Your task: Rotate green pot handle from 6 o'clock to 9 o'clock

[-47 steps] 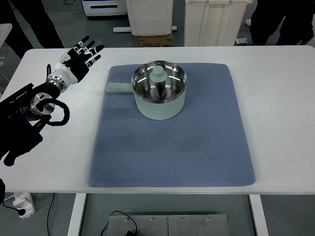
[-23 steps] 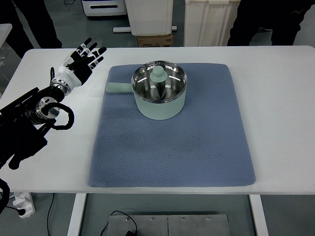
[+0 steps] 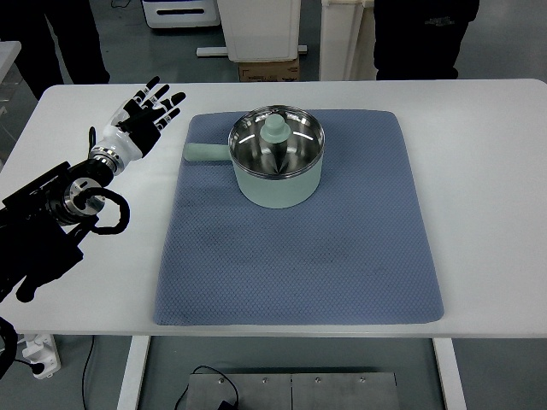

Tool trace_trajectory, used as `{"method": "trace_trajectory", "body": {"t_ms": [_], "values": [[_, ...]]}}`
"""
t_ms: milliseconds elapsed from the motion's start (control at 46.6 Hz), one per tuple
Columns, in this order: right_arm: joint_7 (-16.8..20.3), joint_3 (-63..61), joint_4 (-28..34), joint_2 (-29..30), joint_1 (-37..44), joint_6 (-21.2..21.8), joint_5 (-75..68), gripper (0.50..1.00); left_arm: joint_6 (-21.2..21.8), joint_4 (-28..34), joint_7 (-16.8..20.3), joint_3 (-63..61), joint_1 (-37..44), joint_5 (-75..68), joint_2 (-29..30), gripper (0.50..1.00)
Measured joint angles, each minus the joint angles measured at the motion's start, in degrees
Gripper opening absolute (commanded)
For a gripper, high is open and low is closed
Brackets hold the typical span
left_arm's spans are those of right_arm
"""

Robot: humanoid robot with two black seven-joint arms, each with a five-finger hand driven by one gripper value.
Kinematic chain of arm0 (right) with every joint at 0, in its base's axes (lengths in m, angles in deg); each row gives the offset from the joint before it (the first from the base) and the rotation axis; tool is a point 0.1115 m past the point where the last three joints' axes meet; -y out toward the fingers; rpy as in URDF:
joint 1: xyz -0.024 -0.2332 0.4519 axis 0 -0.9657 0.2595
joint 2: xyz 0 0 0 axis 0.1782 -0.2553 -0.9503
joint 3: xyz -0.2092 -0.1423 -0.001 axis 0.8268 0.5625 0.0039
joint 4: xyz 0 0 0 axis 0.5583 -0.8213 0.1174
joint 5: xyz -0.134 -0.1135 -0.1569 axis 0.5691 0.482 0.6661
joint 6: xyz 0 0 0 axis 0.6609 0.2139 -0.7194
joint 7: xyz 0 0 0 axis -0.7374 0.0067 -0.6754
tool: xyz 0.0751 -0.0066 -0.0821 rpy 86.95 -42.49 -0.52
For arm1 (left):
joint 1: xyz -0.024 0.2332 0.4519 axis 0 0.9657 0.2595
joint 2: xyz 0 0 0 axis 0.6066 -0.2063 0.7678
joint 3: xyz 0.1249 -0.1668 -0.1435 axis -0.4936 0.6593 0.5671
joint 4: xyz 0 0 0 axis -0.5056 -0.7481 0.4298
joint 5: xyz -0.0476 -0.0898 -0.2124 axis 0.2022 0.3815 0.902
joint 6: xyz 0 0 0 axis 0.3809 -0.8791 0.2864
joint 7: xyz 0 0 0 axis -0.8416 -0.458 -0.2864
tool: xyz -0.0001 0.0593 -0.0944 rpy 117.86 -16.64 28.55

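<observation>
Pot: pale green metal pot (image 3: 277,167) on blue quilted mat (image 3: 299,248) — rigid, I judge fairly light.
Hold: its stubby handle (image 3: 203,153), pointing left.
My left robot hand (image 3: 144,114): fingers spread, empty.

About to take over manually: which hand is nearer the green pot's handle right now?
Left. The left hand hovers over the table with fingers spread, just off the mat's left edge, left of and apart from the handle. The right hand is out of view.
</observation>
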State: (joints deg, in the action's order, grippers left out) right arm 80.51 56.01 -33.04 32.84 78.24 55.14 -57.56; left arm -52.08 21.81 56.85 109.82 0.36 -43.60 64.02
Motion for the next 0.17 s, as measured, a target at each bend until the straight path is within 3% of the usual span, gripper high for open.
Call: {"method": "trace_trajectory", "body": {"t_ms": [172], "values": [[0.00,0.00,-0.06,0.00,0.00,-0.06,0.00,1.000,0.00,-0.01,0.00,0.08,-0.01,0.00,0.00,1.000]]}}
